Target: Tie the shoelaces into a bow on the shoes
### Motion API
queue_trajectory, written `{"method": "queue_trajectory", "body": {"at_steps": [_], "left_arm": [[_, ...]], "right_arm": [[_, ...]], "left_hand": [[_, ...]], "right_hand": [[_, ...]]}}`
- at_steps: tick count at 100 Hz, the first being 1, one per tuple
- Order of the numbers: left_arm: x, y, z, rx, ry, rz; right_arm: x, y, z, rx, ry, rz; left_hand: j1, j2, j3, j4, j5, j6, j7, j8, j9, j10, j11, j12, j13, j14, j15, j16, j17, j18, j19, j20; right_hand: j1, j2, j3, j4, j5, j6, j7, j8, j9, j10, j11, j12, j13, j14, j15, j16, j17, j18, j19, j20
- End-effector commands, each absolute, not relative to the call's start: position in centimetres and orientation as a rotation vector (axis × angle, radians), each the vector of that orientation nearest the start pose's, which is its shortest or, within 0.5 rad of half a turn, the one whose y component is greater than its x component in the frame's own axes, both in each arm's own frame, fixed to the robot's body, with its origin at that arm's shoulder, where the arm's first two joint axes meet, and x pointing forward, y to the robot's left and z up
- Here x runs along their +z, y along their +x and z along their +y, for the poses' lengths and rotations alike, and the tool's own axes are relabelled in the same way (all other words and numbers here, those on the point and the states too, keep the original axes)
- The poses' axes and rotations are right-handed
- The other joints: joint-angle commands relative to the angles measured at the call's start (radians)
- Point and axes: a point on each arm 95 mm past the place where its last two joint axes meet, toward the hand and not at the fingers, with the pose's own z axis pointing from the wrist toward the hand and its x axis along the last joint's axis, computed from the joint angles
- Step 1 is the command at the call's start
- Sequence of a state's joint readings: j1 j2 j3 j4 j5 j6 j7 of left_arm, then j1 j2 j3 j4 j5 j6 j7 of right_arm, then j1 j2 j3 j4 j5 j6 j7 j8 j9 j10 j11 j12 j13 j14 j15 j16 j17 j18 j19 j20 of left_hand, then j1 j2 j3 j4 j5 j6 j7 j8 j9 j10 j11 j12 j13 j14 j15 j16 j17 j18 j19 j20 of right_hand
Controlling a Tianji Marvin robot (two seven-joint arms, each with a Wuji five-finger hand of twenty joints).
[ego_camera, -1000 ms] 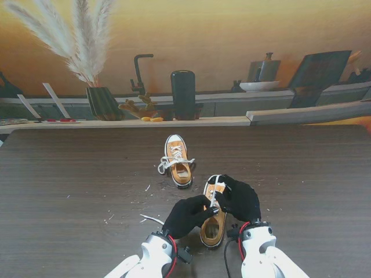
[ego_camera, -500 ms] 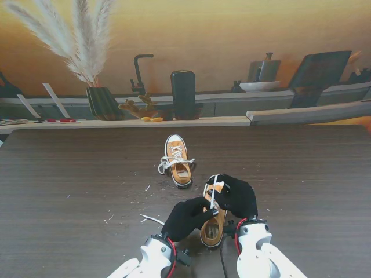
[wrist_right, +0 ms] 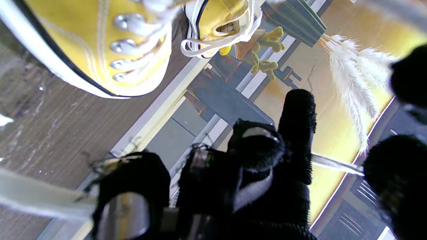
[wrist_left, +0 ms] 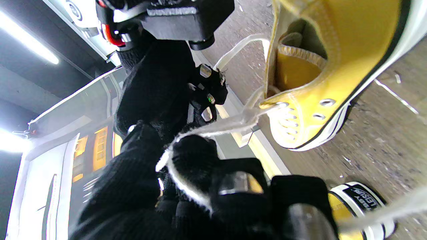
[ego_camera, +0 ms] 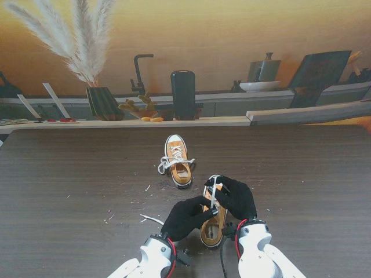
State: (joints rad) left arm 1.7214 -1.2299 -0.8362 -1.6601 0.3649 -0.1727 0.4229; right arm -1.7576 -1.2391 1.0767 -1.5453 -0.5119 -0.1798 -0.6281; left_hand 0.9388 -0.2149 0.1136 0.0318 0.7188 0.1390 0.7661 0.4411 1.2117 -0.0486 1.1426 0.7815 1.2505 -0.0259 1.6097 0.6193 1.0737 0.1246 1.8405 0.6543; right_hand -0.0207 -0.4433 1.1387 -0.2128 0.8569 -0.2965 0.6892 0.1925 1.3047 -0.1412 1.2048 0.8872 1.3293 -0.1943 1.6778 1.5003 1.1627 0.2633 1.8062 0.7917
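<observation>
Two yellow canvas shoes lie on the dark wooden table. The far shoe carries a white bow across its tongue. The near shoe lies under both black-gloved hands, toe pointing away from me. My left hand pinches a white lace that rises from the eyelets; in the left wrist view this lace runs taut from the near shoe into my fingers. My right hand is closed over the shoe's front, and a lace strand crosses its fingers.
A loose white strand and small white scraps lie on the table left of the near shoe. Along the back ledge stand a dark vase of pampas grass, a black cylinder and a tap.
Both hands stay over the near shoe. My right wrist has drawn slightly to the left, and the lace between the hands now stands a little higher.
</observation>
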Motion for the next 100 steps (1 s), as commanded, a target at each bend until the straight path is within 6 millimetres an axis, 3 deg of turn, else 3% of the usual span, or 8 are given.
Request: {"method": "queue_trajectory", "body": {"at_steps": [1, 26, 38, 45, 48, 71, 83, 100], "left_arm": [[-35.7, 27.6, -16.1, -2.313, -1.848, 0.983], [-35.6, 27.6, -14.9, -2.265, -1.803, 0.892], [-35.7, 27.5, -14.3, -2.233, -1.773, 0.858], [-35.7, 27.5, -14.1, -2.221, -1.746, 0.837], [-35.7, 27.5, -14.0, -2.215, -1.733, 0.83], [-35.2, 27.7, -13.2, -2.045, -1.527, 0.822], [-34.7, 28.0, -12.5, -1.924, -1.417, 0.89], [-34.2, 28.7, -11.9, -1.806, -1.304, 0.969]], "right_arm": [[-37.4, 31.5, 5.9, -2.704, -2.118, -0.925], [-37.7, 31.3, 6.0, -2.661, -2.102, -0.881], [-38.0, 31.1, 6.0, -2.651, -2.096, -0.865], [-38.1, 31.0, 5.9, -2.647, -2.099, -0.853], [-38.2, 31.0, 5.9, -2.646, -2.1, -0.852], [-38.4, 30.4, 5.4, -2.652, -2.103, -0.859], [-38.5, 30.1, 5.1, -2.657, -2.105, -0.858], [-38.6, 29.8, 4.8, -2.663, -2.109, -0.851]], "left_hand": [[-0.054, -0.007, -0.004, 0.024, 0.001, -0.062, -0.009, -0.02, 0.05, 0.035, 0.015, 0.002, 0.025, -0.037, 0.051, -0.01, 0.023, -0.047, 0.254, -0.011], [-0.212, -0.006, -0.007, 0.028, -0.096, 0.007, -0.22, -0.082, 0.032, 0.005, 0.027, 0.016, 0.026, -0.086, 0.057, -0.007, 0.03, -0.1, 0.254, 0.004], [-0.267, -0.004, -0.021, 0.027, -0.126, 0.026, -0.265, -0.107, 0.026, 0.0, 0.03, 0.02, 0.026, -0.103, 0.061, -0.006, 0.032, -0.128, 0.254, 0.016], [-0.29, 0.003, -0.029, 0.025, -0.131, 0.028, -0.271, -0.111, 0.023, 0.0, 0.029, 0.02, 0.026, -0.107, 0.061, -0.006, 0.033, -0.134, 0.254, 0.018], [-0.299, 0.008, -0.032, 0.025, -0.13, 0.027, -0.273, -0.111, 0.023, 0.0, 0.029, 0.02, 0.026, -0.109, 0.06, -0.006, 0.033, -0.137, 0.254, 0.018], [-0.321, 0.061, -0.036, 0.028, -0.095, 0.017, -0.269, -0.114, 0.029, 0.021, 0.017, 0.015, 0.025, -0.101, 0.062, -0.005, 0.033, -0.144, 0.254, 0.02], [-0.301, 0.082, -0.053, 0.028, -0.068, 0.014, -0.279, -0.121, 0.034, 0.042, -0.008, 0.007, 0.025, -0.071, 0.049, -0.008, 0.03, -0.132, 0.254, 0.007], [-0.201, 0.103, -0.055, 0.025, 0.04, 0.014, -0.263, -0.122, 0.158, 0.07, -0.102, -0.054, 0.025, 0.001, 0.051, 0.001, 0.026, -0.047, 0.254, 0.015]], "right_hand": [[-0.095, 0.048, -0.097, 0.006, 0.003, 0.059, -0.033, 0.018, 0.1, 0.11, 0.046, 0.022, -0.009, -0.17, 0.053, 0.011, 0.026, -0.001, 0.276, 0.01], [-0.133, 0.19, -0.262, 0.014, -0.006, 0.048, -0.041, 0.019, 0.089, 0.13, 0.04, 0.028, -0.01, -0.142, 0.047, 0.021, 0.024, 0.029, 0.271, 0.011], [-0.093, 0.229, -0.376, 0.018, -0.008, 0.037, -0.043, 0.021, 0.086, 0.136, 0.037, 0.029, -0.01, -0.138, 0.046, 0.024, 0.023, 0.037, 0.269, 0.013], [-0.031, 0.282, -0.627, 0.009, -0.009, 0.039, -0.042, 0.023, 0.085, 0.136, 0.037, 0.03, -0.01, -0.138, 0.046, 0.024, 0.023, 0.037, 0.269, 0.014], [-0.046, 0.269, -0.668, 0.0, -0.009, 0.039, -0.042, 0.023, 0.085, 0.136, 0.037, 0.03, -0.01, -0.138, 0.046, 0.024, 0.023, 0.037, 0.269, 0.014], [-0.03, 0.232, -0.68, -0.023, -0.006, 0.035, -0.039, 0.024, 0.082, 0.134, 0.037, 0.031, -0.01, -0.138, 0.046, 0.024, 0.023, 0.037, 0.269, 0.014], [-0.02, 0.22, -0.678, -0.025, -0.004, 0.034, -0.038, 0.025, 0.083, 0.132, 0.038, 0.031, -0.01, -0.138, 0.046, 0.024, 0.023, 0.037, 0.269, 0.014], [-0.009, 0.195, -0.675, -0.027, 0.004, 0.031, -0.036, 0.025, 0.085, 0.13, 0.038, 0.031, -0.01, -0.138, 0.046, 0.024, 0.023, 0.037, 0.269, 0.014]]}}
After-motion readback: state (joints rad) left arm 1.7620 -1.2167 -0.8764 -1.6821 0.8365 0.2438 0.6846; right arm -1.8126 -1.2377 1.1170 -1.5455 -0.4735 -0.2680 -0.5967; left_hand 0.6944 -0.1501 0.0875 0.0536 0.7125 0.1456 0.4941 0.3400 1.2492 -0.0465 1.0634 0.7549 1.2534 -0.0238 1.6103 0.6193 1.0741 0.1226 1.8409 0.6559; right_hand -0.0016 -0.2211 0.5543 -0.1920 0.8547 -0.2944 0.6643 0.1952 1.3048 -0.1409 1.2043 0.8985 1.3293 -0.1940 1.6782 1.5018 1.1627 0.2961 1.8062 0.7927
